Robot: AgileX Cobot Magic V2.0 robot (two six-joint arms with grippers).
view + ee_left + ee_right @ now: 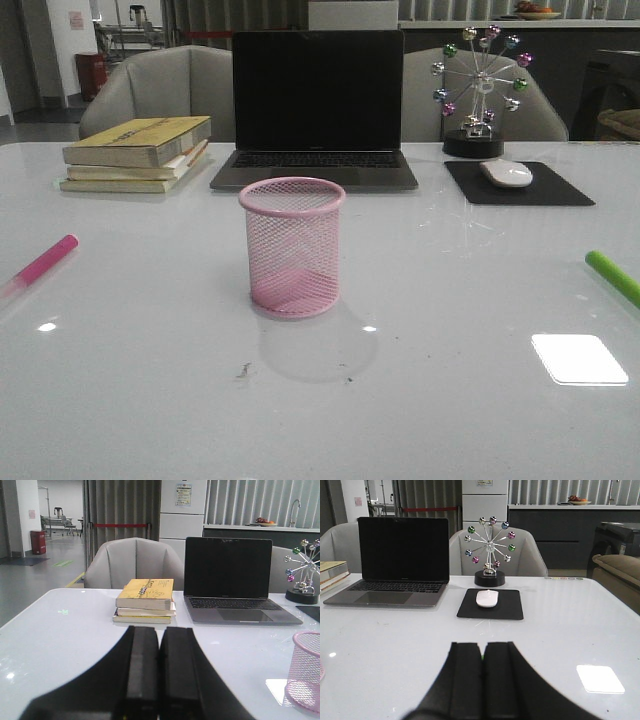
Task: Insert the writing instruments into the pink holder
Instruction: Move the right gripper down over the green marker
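Note:
The pink holder (292, 250) stands upright and empty in the middle of the white table; part of it shows at the edge of the left wrist view (306, 672). The magenta-pink marker (45, 262) lies flat near the table's left edge. The green marker (613, 277) lies flat at the right edge. Neither gripper shows in the front view. My left gripper (159, 630) is shut with nothing in it, above bare table. My right gripper (482, 645) is shut too, and a thin green sliver (482, 656) of the marker shows through the slit between its fingers.
A dark laptop (317, 110) stands behind the holder. A stack of books (138, 152) lies at back left. A white mouse (507, 173) on a black pad and a ball-wheel ornament (480, 95) are at back right. Grey chairs stand behind the table.

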